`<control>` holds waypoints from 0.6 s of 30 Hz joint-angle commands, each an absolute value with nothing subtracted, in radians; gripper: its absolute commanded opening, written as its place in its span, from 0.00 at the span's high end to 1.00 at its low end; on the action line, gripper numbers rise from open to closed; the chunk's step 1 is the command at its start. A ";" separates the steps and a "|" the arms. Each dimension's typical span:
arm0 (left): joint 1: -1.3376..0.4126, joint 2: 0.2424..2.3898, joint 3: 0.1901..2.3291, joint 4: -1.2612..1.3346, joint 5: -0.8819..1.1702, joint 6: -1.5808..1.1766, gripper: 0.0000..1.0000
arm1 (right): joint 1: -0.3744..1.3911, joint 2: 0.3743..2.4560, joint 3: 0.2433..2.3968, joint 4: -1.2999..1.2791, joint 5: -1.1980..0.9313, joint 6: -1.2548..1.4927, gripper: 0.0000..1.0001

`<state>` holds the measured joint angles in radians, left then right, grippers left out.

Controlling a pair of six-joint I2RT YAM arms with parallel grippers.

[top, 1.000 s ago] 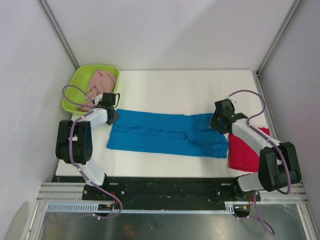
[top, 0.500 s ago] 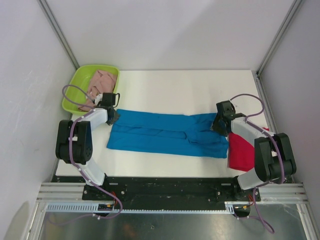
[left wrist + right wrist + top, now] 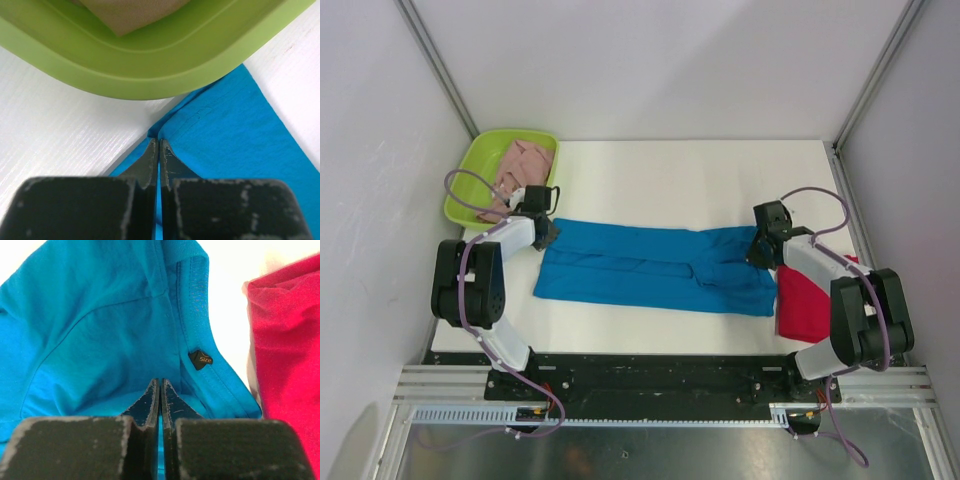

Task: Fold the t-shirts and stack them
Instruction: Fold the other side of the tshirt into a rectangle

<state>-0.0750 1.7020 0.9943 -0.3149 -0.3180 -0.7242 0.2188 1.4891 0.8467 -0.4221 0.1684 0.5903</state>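
Over the last second the right gripper (image 3: 758, 252) had lowered onto the collar end of the blue shirt (image 3: 655, 268); the left gripper (image 3: 548, 233) had not moved. Both jaws were clenched on that shirt, which lay flat on the white table (image 3: 670, 175). The red shirt (image 3: 808, 300) lay just beside its right end, and the pink shirt (image 3: 525, 160) in the green tray (image 3: 470, 175). Pale walls (image 3: 650, 60) enclosed the table.

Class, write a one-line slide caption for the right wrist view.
Right claw pinched shut on the blue t-shirt beside its size tag, the red t-shirt lying at the right.
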 commanded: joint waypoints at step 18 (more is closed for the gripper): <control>-0.060 1.585 1.001 -0.326 -0.322 -0.695 1.00 | 0.204 1.287 0.920 -0.572 0.174 0.560 1.00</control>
